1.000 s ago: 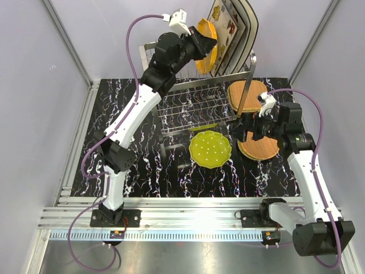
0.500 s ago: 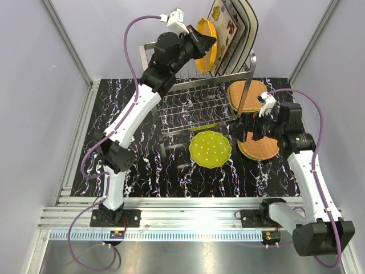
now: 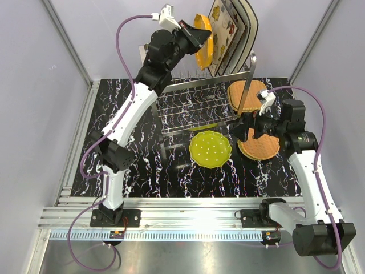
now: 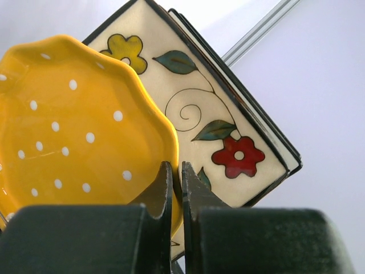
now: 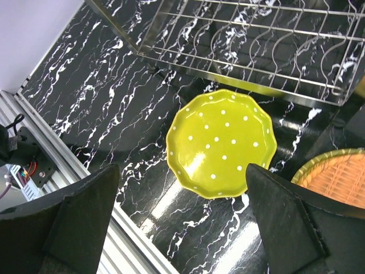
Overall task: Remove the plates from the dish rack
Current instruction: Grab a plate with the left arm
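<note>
Since my left hand (image 3: 197,39) is furthest left, starting there: it's raised at the back of the dish rack (image 3: 194,105), clamped shut on the orange scalloped plate (image 4: 74,125). In the wrist view both fingers (image 4: 162,191) pinch the plate's right rim. The plate stands on edge, white dots facing the camera. Just right of it, the square cream plates (image 4: 217,108) with flowers and dark rims lean on edge. Can't tell whether the orange plate touches the nearest one.

In front of the rack, the yellow-green scalloped plate (image 5: 222,142) lies flat on the black marbled worktop (image 3: 142,165), close to the rack's front edge. One tan woven plate (image 3: 242,94) sits at the rack's right end, partly behind a rack upright; can't tell whether it's on the rack or the worktop. A second tan woven plate (image 3: 261,148) lies flat, right of the yellow-green one.

My right hand (image 3: 239,130) is spread wide, gripping nothing. It hovers over the gap between the yellow-green plate and the second tan plate.
</note>
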You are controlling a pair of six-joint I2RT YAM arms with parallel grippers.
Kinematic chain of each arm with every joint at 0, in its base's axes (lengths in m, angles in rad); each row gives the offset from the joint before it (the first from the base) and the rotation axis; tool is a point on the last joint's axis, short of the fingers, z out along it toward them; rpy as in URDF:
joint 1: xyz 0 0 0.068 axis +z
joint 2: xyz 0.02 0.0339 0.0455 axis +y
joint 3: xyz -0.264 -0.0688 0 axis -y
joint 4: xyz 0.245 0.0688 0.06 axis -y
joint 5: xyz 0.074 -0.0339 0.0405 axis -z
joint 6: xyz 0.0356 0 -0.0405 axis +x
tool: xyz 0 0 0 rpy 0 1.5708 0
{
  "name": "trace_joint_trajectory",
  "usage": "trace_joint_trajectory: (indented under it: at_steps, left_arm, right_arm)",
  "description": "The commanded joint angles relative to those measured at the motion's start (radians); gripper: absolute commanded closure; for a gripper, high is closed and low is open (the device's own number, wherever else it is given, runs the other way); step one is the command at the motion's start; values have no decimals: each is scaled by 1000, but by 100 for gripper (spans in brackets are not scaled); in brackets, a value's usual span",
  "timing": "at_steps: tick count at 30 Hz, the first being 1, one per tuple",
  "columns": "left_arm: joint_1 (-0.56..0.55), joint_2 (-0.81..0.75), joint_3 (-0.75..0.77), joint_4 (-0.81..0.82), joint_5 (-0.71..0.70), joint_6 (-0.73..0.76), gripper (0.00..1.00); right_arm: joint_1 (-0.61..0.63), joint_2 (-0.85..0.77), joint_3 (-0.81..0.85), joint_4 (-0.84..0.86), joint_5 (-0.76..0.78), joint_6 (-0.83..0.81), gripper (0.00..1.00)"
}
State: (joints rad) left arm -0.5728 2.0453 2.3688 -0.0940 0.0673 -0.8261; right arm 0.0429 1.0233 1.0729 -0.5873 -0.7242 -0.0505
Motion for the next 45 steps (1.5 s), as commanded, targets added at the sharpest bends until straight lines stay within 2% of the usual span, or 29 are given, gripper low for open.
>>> trace_joint_trajectory:
  at_steps: [1,14,24,34,45]
  left_arm:
    - [11,-91,79,292,0,-28,100]
    - [22,-106,79,347,2,-91,100]
    - [24,-116,83,381,-6,-133,100]
    - [25,-151,47,404,-18,-166,100]
    - [25,-229,-55,425,-38,-165,100]
  right_arm:
    - [-8,-12,51,41,-64,-61,0]
    - [-3,56,185,52,-93,-192,0]
    - [32,152,318,67,-95,-221,0]
    - [187,253,516,64,61,-334,0]
    - [299,310,613,152,241,-403,0]
